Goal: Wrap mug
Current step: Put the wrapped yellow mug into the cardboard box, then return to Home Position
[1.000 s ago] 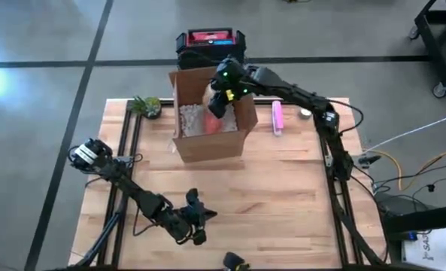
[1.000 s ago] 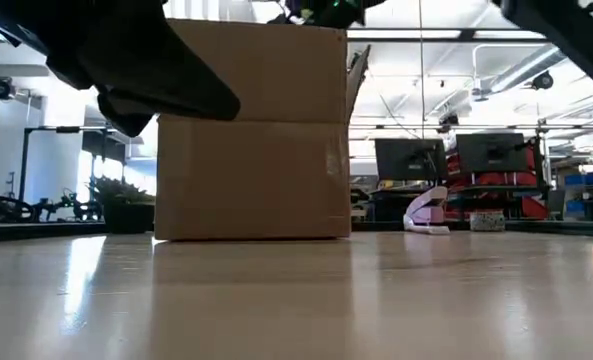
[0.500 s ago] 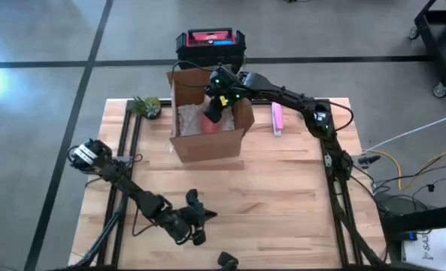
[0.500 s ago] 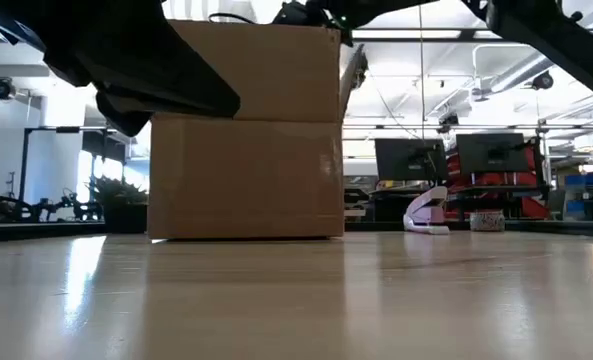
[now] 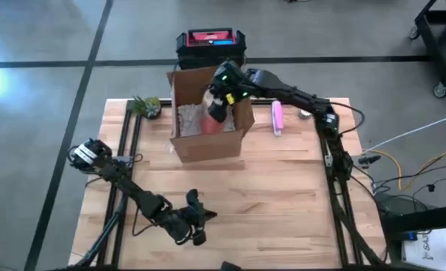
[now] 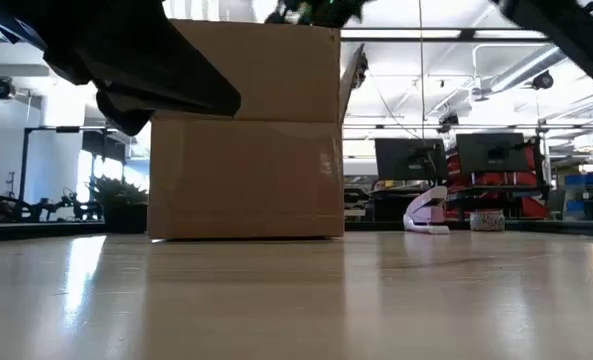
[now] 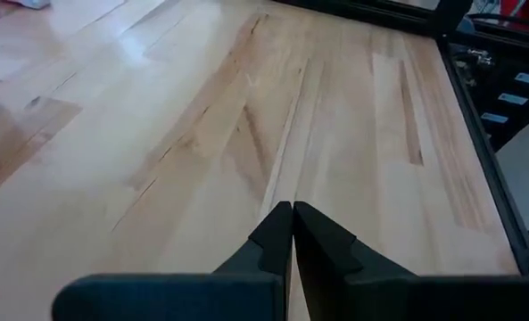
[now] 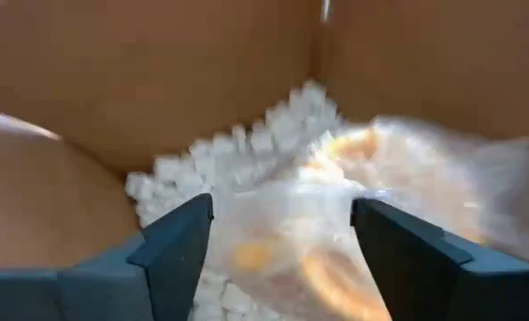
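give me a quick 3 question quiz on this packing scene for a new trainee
1. True or false: the left gripper is shut over bare table.
2. The right gripper is open above what? A) plant B) wrapped mug in the box C) pink object
3. What fills the cardboard box around the wrapped mug?

Key: 1. True. 2. B. 3. White packing peanuts.

Grey concrete floor [image 5: 50, 45]; monitors [image 6: 411, 158] (dark) under bright ceiling lights
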You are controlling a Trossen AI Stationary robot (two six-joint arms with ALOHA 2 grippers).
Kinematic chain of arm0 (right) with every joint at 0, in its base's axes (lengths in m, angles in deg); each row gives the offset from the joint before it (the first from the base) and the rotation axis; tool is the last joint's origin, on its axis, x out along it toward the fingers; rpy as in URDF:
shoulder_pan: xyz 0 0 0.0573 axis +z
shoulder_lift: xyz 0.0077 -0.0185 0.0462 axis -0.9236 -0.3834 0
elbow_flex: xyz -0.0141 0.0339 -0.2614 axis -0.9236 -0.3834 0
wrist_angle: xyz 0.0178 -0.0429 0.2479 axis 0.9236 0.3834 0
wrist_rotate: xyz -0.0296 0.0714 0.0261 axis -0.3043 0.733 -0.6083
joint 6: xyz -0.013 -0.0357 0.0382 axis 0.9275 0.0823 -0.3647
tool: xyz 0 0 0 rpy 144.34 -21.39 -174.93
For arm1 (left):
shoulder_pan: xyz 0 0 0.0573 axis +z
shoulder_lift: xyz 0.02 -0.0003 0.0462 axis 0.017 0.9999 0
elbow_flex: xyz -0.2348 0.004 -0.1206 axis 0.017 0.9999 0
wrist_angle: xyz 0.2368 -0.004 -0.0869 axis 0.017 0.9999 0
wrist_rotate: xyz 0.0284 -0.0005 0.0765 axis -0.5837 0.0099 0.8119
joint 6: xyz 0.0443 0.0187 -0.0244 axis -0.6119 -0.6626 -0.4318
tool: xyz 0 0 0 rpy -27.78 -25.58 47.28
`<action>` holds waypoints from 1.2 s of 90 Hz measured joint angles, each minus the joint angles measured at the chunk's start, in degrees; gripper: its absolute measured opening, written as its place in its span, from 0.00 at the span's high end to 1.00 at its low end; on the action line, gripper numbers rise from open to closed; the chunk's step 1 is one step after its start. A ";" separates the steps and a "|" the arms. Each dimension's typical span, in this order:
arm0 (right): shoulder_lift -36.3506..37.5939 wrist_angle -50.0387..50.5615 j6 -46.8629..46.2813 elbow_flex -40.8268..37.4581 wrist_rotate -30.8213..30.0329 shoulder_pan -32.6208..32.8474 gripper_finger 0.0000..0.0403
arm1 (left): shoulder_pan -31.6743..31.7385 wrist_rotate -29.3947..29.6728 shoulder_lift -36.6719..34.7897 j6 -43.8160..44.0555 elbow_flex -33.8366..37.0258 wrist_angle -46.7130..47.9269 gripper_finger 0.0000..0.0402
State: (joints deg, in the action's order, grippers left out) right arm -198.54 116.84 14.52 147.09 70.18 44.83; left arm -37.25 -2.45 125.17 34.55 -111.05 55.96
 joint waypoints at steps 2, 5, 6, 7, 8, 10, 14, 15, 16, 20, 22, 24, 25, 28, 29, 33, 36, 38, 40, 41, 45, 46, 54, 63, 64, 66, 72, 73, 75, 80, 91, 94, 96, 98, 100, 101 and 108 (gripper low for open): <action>1.05 0.48 0.36 0.12 0.04 0.20 0.34 | 0.00 -0.01 0.00 0.00 0.00 0.00 1.00; 2.67 1.69 1.22 0.19 0.16 0.55 0.34 | 0.00 0.01 -0.01 0.01 0.00 -0.10 1.00; 3.26 2.26 1.61 0.19 0.19 0.67 0.34 | 0.00 0.00 -0.01 0.00 0.00 -0.14 1.00; 3.76 2.98 1.94 0.19 0.20 0.77 0.33 | 0.00 -0.01 -0.01 0.00 0.00 -0.17 1.00; 4.25 3.74 2.34 0.18 0.21 0.90 0.33 | 0.00 -0.01 -0.01 0.00 0.00 -0.19 1.00; 5.16 5.29 3.32 0.17 0.22 1.25 0.33 | 0.00 0.01 -0.06 0.00 0.00 -0.23 1.00; 6.99 7.71 4.66 0.00 0.23 1.75 0.33 | 0.00 -0.01 -0.13 0.02 0.00 -0.39 1.00; 7.49 8.27 4.66 -0.07 0.25 1.85 0.33 | 0.00 -0.01 -0.17 0.01 0.00 -0.42 1.00; 7.94 8.81 4.68 -0.14 0.25 1.97 0.33 | 0.00 -0.01 -0.21 0.00 0.00 -0.44 1.00; 9.64 10.78 4.91 -0.40 0.34 2.61 0.34 | 0.00 -0.01 -0.38 0.00 0.00 -0.35 1.00; 10.59 11.67 4.89 -0.50 0.39 2.86 0.34 | 0.00 -0.01 -0.46 0.00 0.00 -0.40 1.00; 11.63 12.60 4.89 -0.64 0.40 3.05 0.35 | 0.00 -0.01 -0.54 0.00 0.00 -0.43 1.00; 12.15 13.09 4.87 -0.74 0.41 3.12 0.35 | 0.00 -0.01 -0.61 -0.02 0.00 -0.41 1.00; 13.47 14.56 4.87 -1.08 0.41 3.45 0.36 | 0.00 0.00 -0.81 -0.14 0.00 -0.36 1.00; 13.90 15.01 4.87 -1.24 0.41 3.62 0.36 | 0.00 -0.01 -0.90 -0.22 0.00 -0.34 1.00; 15.76 16.58 4.86 -2.21 0.39 4.26 0.38 | 0.00 -0.01 -1.29 -0.42 0.00 -0.35 1.00; 17.26 17.76 4.85 -3.50 0.36 4.72 0.39 | 0.00 -0.01 -1.71 -0.47 0.00 -0.35 1.00; 18.16 18.47 4.85 -4.52 0.36 5.20 0.40 | 0.00 -0.01 -2.04 -0.50 0.00 -0.35 1.00; 19.10 18.91 4.77 -5.82 0.34 5.72 0.40 | 0.00 -0.04 -2.44 -0.51 0.00 -0.32 1.00; 19.60 18.96 4.67 -6.53 0.34 5.98 0.41 | 0.00 -0.06 -2.64 -0.52 0.00 -0.31 1.00; 22.02 18.52 4.19 -10.00 0.39 6.98 0.42 | -0.02 -0.27 -3.50 -0.84 0.00 -0.27 1.00; 22.64 18.32 4.03 -10.98 0.41 7.24 0.43 | -0.04 -0.27 -3.70 -1.03 0.00 -0.27 1.00; 28.37 15.76 2.76 -20.01 0.16 9.34 0.46 | -0.09 -1.13 -5.83 -2.90 0.00 0.42 1.00; 35.78 10.66 0.47 -31.84 -2.24 11.99 0.50 | -0.10 -1.83 -9.01 -6.88 0.00 4.09 1.00; 36.52 10.02 0.01 -33.08 -2.55 12.32 0.50 | -0.11 -1.85 -9.42 -7.12 0.00 4.68 1.00; 38.10 8.64 -0.85 -35.64 -2.99 12.94 0.51 | -0.13 -1.91 -10.40 -7.39 0.00 5.97 1.00; 42.66 5.16 -3.64 -43.12 -3.45 14.59 0.54 | -0.22 -1.93 -13.45 -7.41 0.00 10.10 1.00; 43.45 4.67 -4.15 -44.29 -3.46 14.86 0.55 | -0.23 -1.93 -14.08 -7.39 0.00 10.81 1.00; 44.96 3.65 -5.18 -46.76 -3.52 15.42 0.56 | -0.34 -1.95 -15.19 -7.33 0.00 12.35 1.00; 48.64 0.61 -7.87 -52.46 -4.54 16.86 0.58 | -0.48 -1.89 -17.99 -7.20 0.32 16.23 1.00; 56.10 -7.41 -12.45 -65.08 -6.65 20.29 0.64 | -0.52 -2.29 -24.26 -7.14 4.25 20.76 1.00; 57.84 -10.13 -13.46 -68.44 -6.65 21.04 0.66 | -0.26 -3.43 -26.45 -7.57 6.40 20.37 1.00; 59.00 -11.72 -13.92 -70.49 -6.59 21.46 0.67 | 0.10 -4.45 -27.95 -7.59 7.91 19.96 1.00; 60.25 -13.34 -14.49 -72.55 -6.61 21.86 0.69 | 0.56 -5.56 -29.44 -7.58 9.53 19.19 1.00; 61.49 -14.94 -14.98 -74.64 -6.61 22.24 0.71 | 1.04 -6.72 -30.99 -7.44 11.37 17.85 1.00; 62.07 -15.71 -15.19 -75.67 -6.62 22.43 0.72 | 1.27 -7.40 -31.78 -7.34 12.36 17.08 1.00; 66.42 -21.87 -16.78 -82.35 -6.69 23.54 0.79 | 2.75 -10.41 -37.23 -7.48 19.77 10.11 1.00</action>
State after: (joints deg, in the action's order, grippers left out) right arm -132.12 94.97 -2.25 64.74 63.49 68.38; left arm -34.50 -12.86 87.94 27.07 -91.28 66.07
